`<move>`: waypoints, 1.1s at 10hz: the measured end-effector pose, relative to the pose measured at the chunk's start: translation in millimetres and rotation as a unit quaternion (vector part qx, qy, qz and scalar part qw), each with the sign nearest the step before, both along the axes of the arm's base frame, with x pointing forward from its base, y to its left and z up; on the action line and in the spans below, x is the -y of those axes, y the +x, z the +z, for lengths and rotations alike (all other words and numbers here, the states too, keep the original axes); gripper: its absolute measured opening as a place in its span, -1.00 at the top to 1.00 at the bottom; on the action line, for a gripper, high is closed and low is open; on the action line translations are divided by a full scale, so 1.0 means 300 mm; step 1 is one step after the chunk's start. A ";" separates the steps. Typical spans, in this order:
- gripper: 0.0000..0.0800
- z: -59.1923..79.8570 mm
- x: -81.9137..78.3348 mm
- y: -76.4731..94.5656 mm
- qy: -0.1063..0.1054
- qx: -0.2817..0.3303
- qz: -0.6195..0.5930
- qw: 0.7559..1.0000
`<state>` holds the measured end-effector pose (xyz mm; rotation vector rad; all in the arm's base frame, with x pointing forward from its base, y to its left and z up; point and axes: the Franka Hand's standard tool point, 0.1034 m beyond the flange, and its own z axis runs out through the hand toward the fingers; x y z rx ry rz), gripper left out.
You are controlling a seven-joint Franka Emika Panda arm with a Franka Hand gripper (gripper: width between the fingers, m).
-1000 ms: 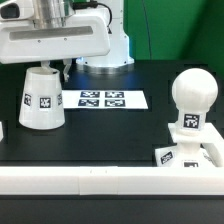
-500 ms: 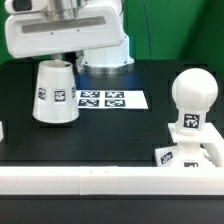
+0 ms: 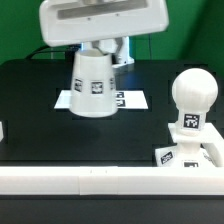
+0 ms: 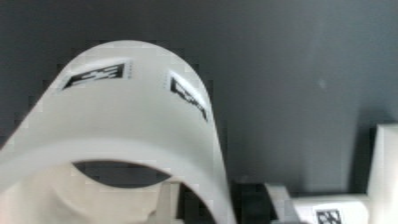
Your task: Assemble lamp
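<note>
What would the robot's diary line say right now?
gripper: shut on shade | shade: lifted above black table | bulb: standing on base

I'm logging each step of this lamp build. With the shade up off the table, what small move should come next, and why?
Probably carry the white tapered plastic shade further toward the exterior view's right. It hangs under the gripper, clear of the black table, in front of the marker board. The white round-headed bulb already stands on the flat square base, well to that side, so the shade is not yet above it.
</note>
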<state>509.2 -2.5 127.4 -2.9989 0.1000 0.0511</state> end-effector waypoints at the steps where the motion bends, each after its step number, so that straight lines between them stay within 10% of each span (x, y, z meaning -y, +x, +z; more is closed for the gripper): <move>1: 0.89 -0.005 0.008 -0.009 0.000 -0.002 0.002 1.000; 5: 0.89 -0.001 -0.002 -0.010 0.003 -0.005 0.003 1.000; 11: 0.89 0.286 -0.279 0.221 0.032 0.014 -0.020 0.999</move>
